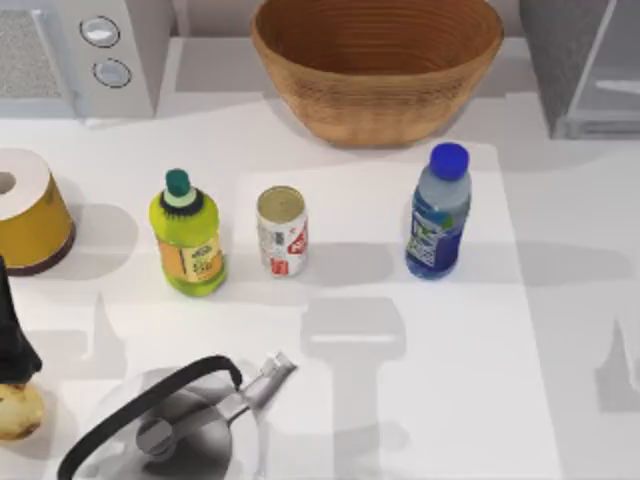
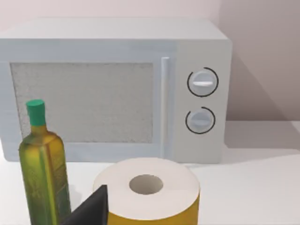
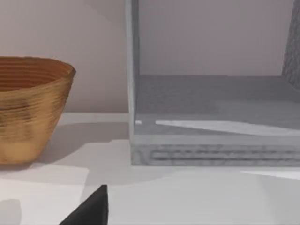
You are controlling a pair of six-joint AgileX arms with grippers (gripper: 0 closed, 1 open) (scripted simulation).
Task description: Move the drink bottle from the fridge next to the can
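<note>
Bottle: upright on the table, right of the can, apart from it.
Fridge: cut off at the top-right corner.
Grippers: finger state cannot be told.

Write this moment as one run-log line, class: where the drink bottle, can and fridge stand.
drink bottle: upright on table, right of can, apart | fridge: back right, open, shelf bare | task: bottle out, beside can
</note>
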